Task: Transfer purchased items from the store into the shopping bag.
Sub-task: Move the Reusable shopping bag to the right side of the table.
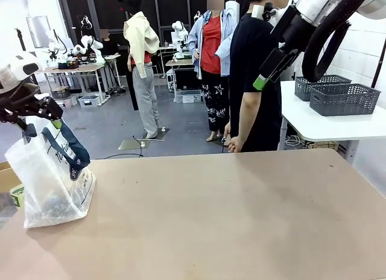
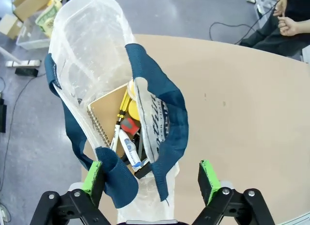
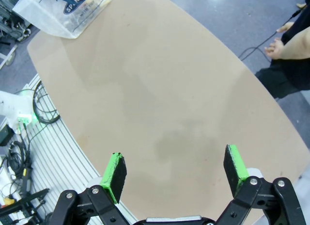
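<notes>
Front view: the shopping bag [image 1: 51,183] stands at the counter's [image 1: 229,219] left edge, its navy handles [image 1: 71,148] draped over its mouth. The left gripper [image 1: 37,114] hovers directly above the bag, and the right gripper [image 1: 260,82] hangs high to the right of the bag, above the counter's far side, in front of a person in black [image 1: 256,81] standing beyond the counter.

Left wrist view: the left gripper [image 2: 151,179] has its jaws spread wide over the bag [image 2: 92,45]; one green pad [image 2: 92,176] lies against a handle loop [image 2: 116,179], though no grip is evident. Inside the bag lie the purchased items [image 2: 127,133]: a spiral notebook [image 2: 104,116], pens and small yellow and red packages.

Right wrist view: the right gripper [image 3: 175,174] has its jaws wide, holding nothing, above bare counter [image 3: 160,89], well apart from the bag [image 3: 68,11].
</notes>
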{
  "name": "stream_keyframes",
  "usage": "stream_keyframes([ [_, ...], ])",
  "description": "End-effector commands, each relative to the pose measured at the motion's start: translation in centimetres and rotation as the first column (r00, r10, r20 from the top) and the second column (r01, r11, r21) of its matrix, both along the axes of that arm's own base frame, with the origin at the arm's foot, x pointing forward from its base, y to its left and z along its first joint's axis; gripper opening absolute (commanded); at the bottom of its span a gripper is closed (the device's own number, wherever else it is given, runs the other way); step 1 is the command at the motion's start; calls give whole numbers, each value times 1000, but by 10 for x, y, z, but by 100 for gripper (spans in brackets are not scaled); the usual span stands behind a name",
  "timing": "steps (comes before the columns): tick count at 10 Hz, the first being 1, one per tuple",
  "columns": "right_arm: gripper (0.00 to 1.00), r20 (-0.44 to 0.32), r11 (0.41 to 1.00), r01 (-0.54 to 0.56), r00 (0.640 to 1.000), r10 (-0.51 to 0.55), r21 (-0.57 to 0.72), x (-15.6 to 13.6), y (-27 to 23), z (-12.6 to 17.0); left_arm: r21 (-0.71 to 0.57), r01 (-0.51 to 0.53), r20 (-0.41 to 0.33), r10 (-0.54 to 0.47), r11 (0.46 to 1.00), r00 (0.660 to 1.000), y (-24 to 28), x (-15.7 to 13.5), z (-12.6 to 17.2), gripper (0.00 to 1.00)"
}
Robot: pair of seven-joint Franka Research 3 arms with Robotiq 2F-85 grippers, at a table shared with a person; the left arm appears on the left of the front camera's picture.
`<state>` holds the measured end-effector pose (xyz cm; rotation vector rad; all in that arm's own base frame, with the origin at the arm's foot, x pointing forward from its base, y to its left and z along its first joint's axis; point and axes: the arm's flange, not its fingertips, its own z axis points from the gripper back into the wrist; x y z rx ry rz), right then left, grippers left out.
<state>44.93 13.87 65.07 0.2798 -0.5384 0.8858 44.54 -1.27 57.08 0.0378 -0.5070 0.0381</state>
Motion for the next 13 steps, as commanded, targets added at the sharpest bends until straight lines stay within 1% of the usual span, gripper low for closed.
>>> stream_keyframes([
  [1,100,-5,1000,0,1000,0,-4,-3,-2,-3,-43,43,-6,-43,998,999,-7,0,5,100],
  [2,100,-5,1000,0,1000,0,-4,-3,-2,-3,-36,102,14,-101,994,995,-12,1,8,100],
  [3,100,-5,1000,0,1000,0,-4,-3,-2,-3,-56,200,35,-198,978,980,-21,1,14,100],
  [4,100,-5,1000,0,1000,0,-4,-3,-2,-3,-100,309,38,-307,946,951,-29,3,16,100],
  [5,100,-5,1000,0,1000,0,-4,-3,-2,-3,-114,388,33,-387,915,922,-35,9,13,100],
  [6,100,-5,1000,0,1000,0,-4,-3,-2,-3,-127,466,52,-463,876,885,-40,14,12,100],
  [7,100,-5,1000,0,1000,0,-4,-3,-2,-3,-144,594,104,-585,791,804,-47,16,14,100],
  [8,100,-5,1000,0,1000,0,-4,-3,-2,-3,-130,679,141,-664,723,734,-51,22,10,100],
  [9,100,-5,1000,0,1000,0,-4,-3,-2,-3,-103,725,194,-701,682,687,-53,28,9,100],
  [10,100,-5,1000,0,1000,0,-4,-3,-2,-3,-116,764,212,-736,634,643,-53,36,10,100],
  [11,100,-5,1000,0,1000,0,-4,-3,-2,-3,-134,780,219,-749,611,625,-53,41,13,100],
  [12,100,-5,1000,0,1000,0,-4,-3,-2,-3,-129,779,217,-749,614,626,-54,41,14,100],
  [13,100,-5,1000,0,1000,0,-4,-3,-2,-3,-86,750,205,-725,656,658,-63,27,11,100],
])
